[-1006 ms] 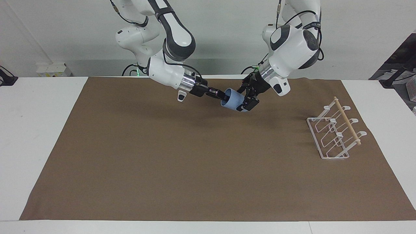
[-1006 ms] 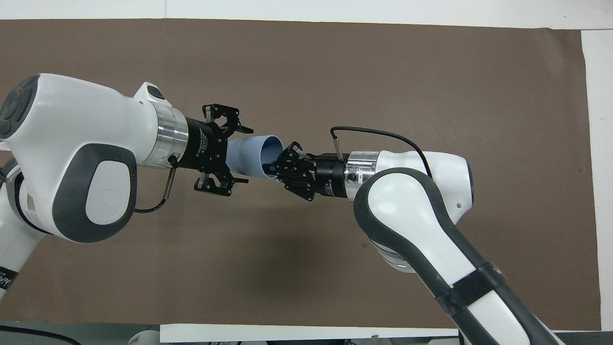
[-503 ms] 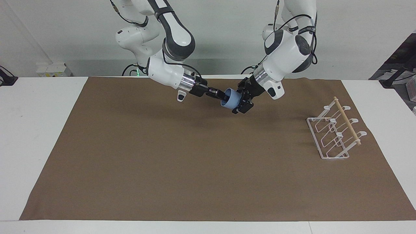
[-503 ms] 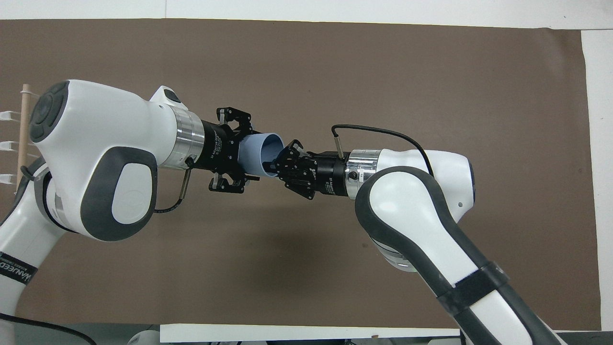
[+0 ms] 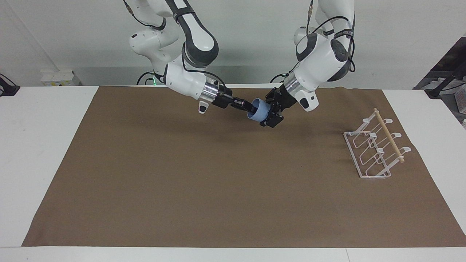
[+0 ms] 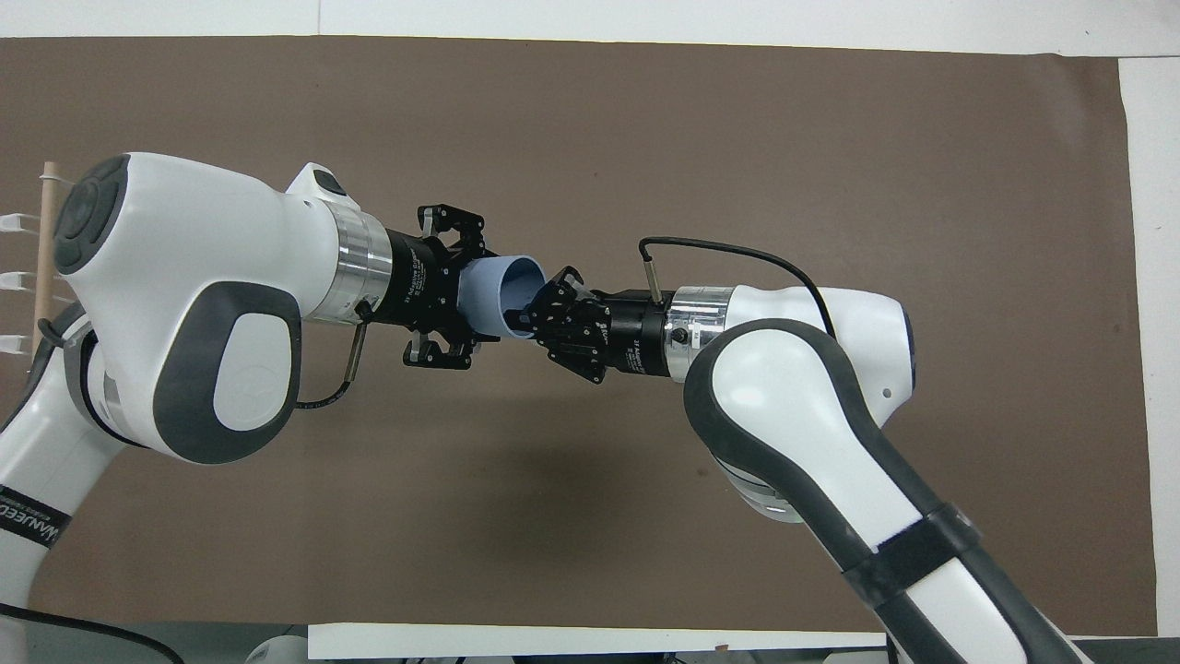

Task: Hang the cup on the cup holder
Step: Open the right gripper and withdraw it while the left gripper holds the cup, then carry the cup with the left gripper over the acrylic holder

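The light-blue cup [image 5: 259,111] is held on its side in the air over the brown mat, near the robots' edge of it. My right gripper [image 5: 251,106] is starting to open at the cup's rim, one finger inside the mouth. In the overhead view the right gripper [image 6: 527,318] is letting go of the rim of the cup [image 6: 493,293]. My left gripper [image 5: 268,113] is closed on the cup's base end; it also shows in the overhead view [image 6: 481,297]. The white wire cup holder [image 5: 376,149] stands on the mat toward the left arm's end of the table, empty.
A brown mat [image 5: 182,182] covers most of the white table. In the overhead view only the cup holder's dowel end [image 6: 43,249] shows, beside the left arm.
My left gripper has moved along the cup toward its mouth and closed on the base end. The right gripper has begun to let go of the rim.
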Motion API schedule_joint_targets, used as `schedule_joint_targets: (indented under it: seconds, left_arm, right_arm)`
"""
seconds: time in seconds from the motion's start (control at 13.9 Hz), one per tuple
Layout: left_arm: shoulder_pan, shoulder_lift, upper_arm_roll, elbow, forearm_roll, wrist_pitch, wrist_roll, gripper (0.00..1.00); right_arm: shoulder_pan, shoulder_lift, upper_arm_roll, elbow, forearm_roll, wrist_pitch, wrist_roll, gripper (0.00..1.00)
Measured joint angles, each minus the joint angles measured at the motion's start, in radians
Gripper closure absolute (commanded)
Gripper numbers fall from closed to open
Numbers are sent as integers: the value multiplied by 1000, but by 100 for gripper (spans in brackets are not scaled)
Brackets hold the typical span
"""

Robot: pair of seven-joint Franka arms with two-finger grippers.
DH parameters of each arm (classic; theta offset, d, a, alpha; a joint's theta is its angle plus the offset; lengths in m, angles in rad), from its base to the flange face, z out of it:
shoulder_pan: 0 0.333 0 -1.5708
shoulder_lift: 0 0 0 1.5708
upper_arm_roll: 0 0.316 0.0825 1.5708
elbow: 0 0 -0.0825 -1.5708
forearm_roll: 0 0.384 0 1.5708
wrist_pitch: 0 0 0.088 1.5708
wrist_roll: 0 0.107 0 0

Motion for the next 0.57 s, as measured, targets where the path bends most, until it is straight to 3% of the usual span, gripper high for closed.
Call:
schedule_joint_targets:
  seconds: [0.14,0.29,0.57]
  left_arm:
    - [0,0,1,6,0,0,-22,61]
    - [1,-1,4,15,55,-8,-63,62]
    - [19,-1,18,26,446,-102,-189,62]
  right_arm:
    - [-3,-13,-4,11,-9,30,0,0]
    - [-47,-48,-9,12,-107,31,0,0]
    - [-285,-114,-18,15,-446,-220,0,0]
